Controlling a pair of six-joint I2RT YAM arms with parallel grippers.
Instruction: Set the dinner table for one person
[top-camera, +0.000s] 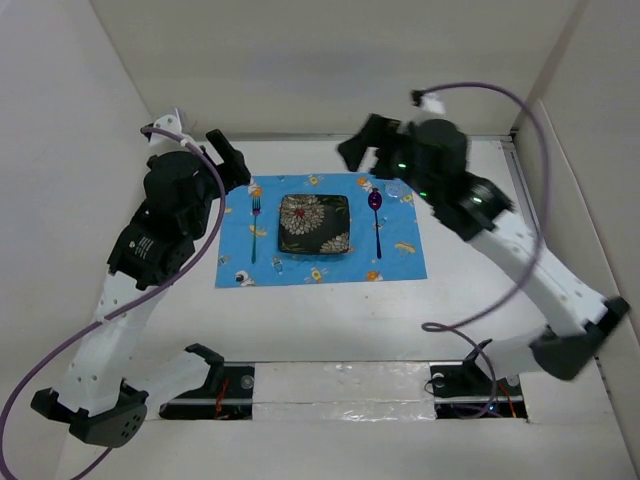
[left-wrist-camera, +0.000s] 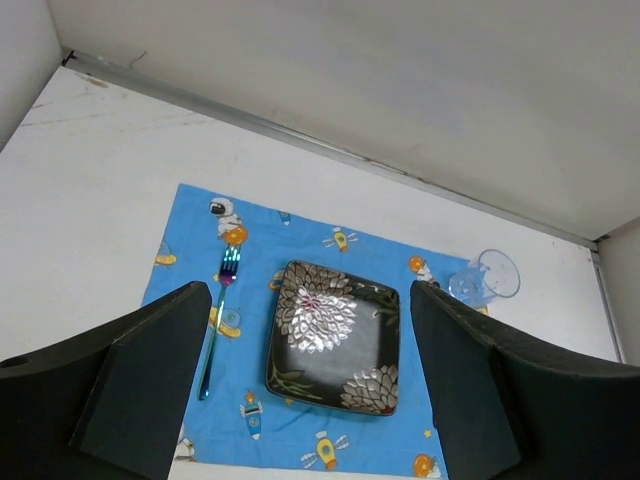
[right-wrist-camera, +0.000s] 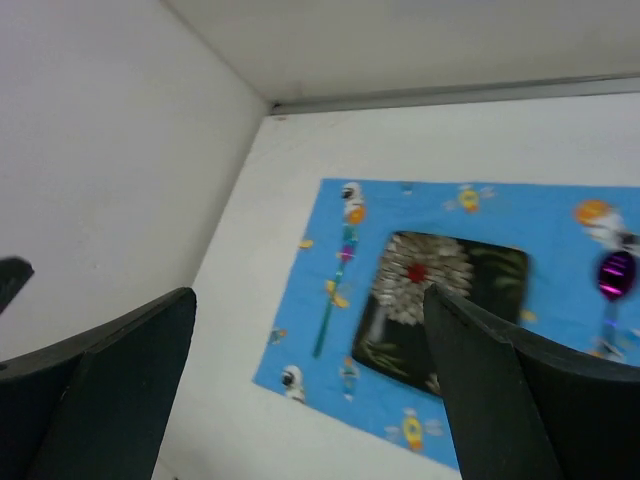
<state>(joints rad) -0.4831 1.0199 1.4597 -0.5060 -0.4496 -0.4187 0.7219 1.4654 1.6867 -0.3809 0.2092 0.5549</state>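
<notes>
On the white dinner table (top-camera: 330, 320) lies a blue space-print placemat (top-camera: 318, 268). A black square flowered plate (top-camera: 314, 224) sits at its middle. An iridescent fork (top-camera: 255, 228) lies left of the plate and a purple spoon (top-camera: 376, 215) right of it. A clear glass (left-wrist-camera: 486, 277) stands at the mat's far right corner. My left gripper (top-camera: 222, 150) is open and empty, raised over the mat's far left corner. My right gripper (top-camera: 362, 140) is open and empty, raised above the mat's far edge. The plate (left-wrist-camera: 334, 337) and fork (left-wrist-camera: 219, 317) show in the left wrist view, and the plate (right-wrist-camera: 425, 300) in the right wrist view.
White walls (top-camera: 320, 60) close in the table at the back and sides. A metal strip (left-wrist-camera: 330, 150) runs along the foot of the back wall. The arms' bases and cables (top-camera: 330, 385) sit at the near edge.
</notes>
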